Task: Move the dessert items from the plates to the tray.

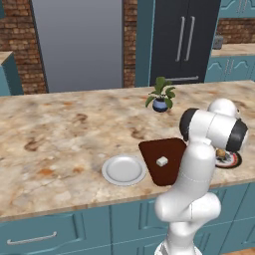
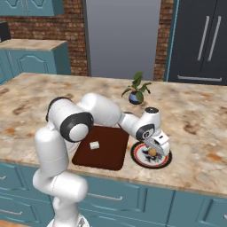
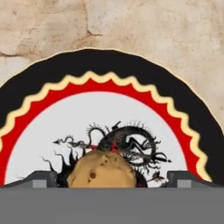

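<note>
The tool stood spread around the pastry on the red-rimmed plate, seemingly not yet pinching; closing off-centre could roll it onto the worktop.

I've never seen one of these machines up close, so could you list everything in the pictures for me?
Counter: one, mottled beige stone, on teal cabinets.
Tray: one, dark reddish-brown, near the counter's front edge.
Cube: one, whitish, lying on the tray.
Grey plate: one, plain light grey, beside the tray, nothing on it.
Patterned plate: one, white centre with a dark drawing, black and red rim, on the tray's other side.
Pastry: one, golden-brown ball, on the patterned plate.
Potted plant: one, green leaves in a blue pot, behind the tray.
Gripper: one, dark fingertips, jaws open either side of the pastry.
</note>
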